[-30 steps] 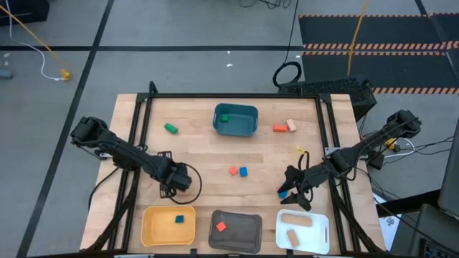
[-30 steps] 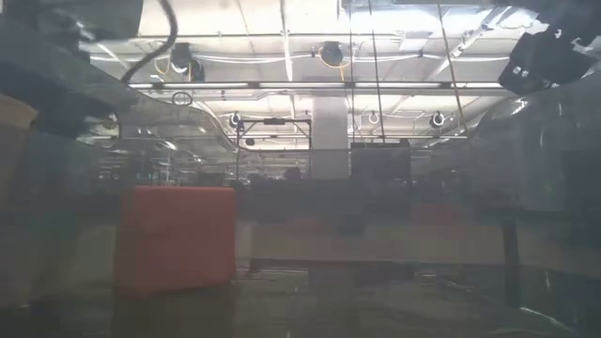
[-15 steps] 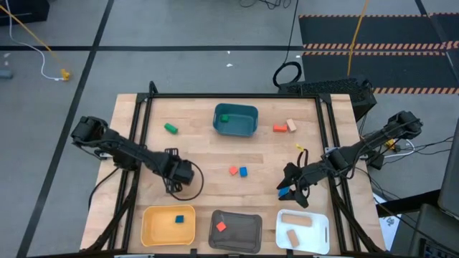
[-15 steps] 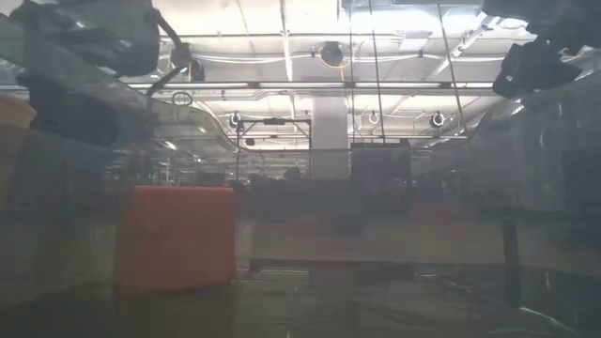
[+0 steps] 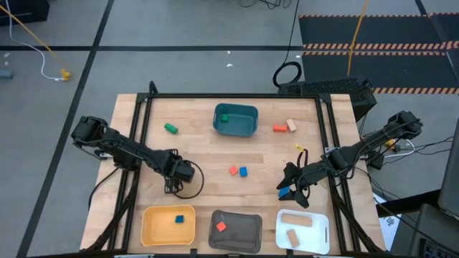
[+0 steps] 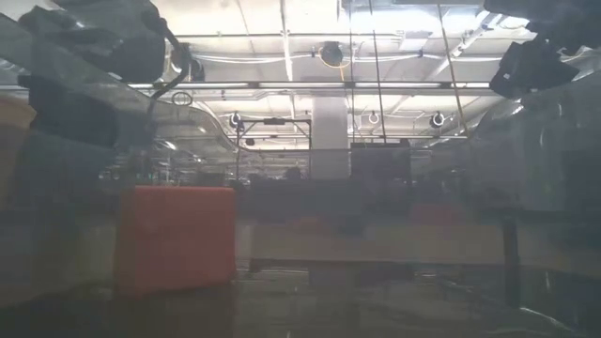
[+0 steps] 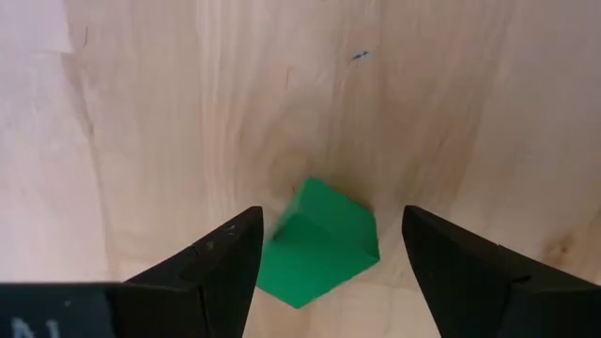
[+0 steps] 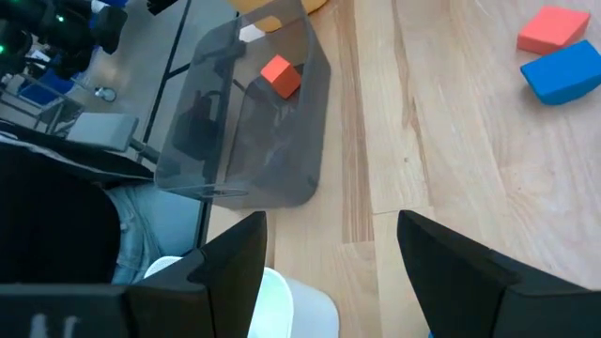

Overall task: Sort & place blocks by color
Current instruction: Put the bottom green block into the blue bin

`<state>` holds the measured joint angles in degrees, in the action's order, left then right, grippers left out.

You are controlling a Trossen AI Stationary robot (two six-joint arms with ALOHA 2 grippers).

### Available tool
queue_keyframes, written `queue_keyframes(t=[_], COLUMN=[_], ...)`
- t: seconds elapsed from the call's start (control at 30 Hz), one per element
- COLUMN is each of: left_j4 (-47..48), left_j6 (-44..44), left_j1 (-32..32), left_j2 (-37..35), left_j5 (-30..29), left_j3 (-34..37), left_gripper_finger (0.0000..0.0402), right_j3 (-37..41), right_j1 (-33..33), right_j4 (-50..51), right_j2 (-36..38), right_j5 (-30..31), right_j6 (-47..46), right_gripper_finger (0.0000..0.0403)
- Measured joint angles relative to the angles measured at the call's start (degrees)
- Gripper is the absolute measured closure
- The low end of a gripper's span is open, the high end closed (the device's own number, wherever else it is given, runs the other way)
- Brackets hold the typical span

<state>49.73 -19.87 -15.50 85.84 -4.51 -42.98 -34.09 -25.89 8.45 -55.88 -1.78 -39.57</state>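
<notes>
Green cube (image 7: pixel 319 246) is seen in the left wrist view low in the frame, centred between the two fingers (image 7: pixel 221 263) of the left gripper (image 5: pixel 178 174). The fingers are spread wide, with wood showing on both sides, so nothing is clamped. The cube appears to lie on the table (image 5: pixel 208 154) and is turned corner-on to the fingers. No long axis is offered, so a small wrist turn is judged useful before a straight descent and close. In the high view the cube is hidden under that gripper, left of centre, and the left arm is stretched in from the frame's left edge with the wrist pointed down. Along the bottom edge three trays are lined up: a yellow tray (image 5: pixel 147 226) with a blue block (image 5: pixel 180 218), a grey tray (image 5: pixel 247 233) with a red block (image 5: pixel 221 226), and a white tray (image 5: pixel 323 233) with two tan blocks (image 5: pixel 296 219). The right gripper (image 8: pixel 329 230) is parked just above the white tray, fingers apart. A blue piece (image 5: pixel 282 193) is just beside it, and contact cannot be told. At mid-table a red and a blue block (image 5: pixel 243 172) sit together. Farthest up are a teal tray (image 5: pixel 252 122) holding a green block (image 5: pixel 224 118), a green bar (image 5: pixel 171 128) upper left, and a red-and-tan pair (image 5: pixel 291 125) upper right. The teal tray is judged the cube's destination.
</notes>
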Motion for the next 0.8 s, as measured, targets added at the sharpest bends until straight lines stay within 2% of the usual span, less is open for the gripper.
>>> queue_keyframes(t=[0.2, 0.3, 0.43, 0.63, 0.8], left_j4=[-0.17, -0.17, -0.19, -0.19, -0.32], left_j6=[-0.46, -2.22, -5.65, -11.49, -17.12], left_j1=[0.88, 1.44, 1.99, 2.63, 3.48], left_j2=[0.00, 0.00, 0.00, -0.17, -0.22], left_j5=[0.08, 2.14, 5.01, 6.94, 6.40], left_j3=[0.00, 0.00, 0.00, -0.14, -0.17], left_gripper_finger=[0.0144, 0.0149, 0.0183, 0.0267, 0.0270], right_j3=[0.00, 0.00, 0.00, 0.00, 0.00], right_j1=[0.00, 0.00, 0.00, 0.00, 0.00], right_j4=[-0.02, -0.01, -0.02, -0.02, -0.04], right_j2=[0.00, 0.00, 0.00, 0.00, 0.00], right_j5=[0.02, 0.02, 0.04, 0.18, 0.20], right_j6=[-0.04, -0.02, -0.02, 0.66, 1.27], right_gripper_finger=[0.0170, 0.0170, 0.0170, 0.0170, 0.0170])
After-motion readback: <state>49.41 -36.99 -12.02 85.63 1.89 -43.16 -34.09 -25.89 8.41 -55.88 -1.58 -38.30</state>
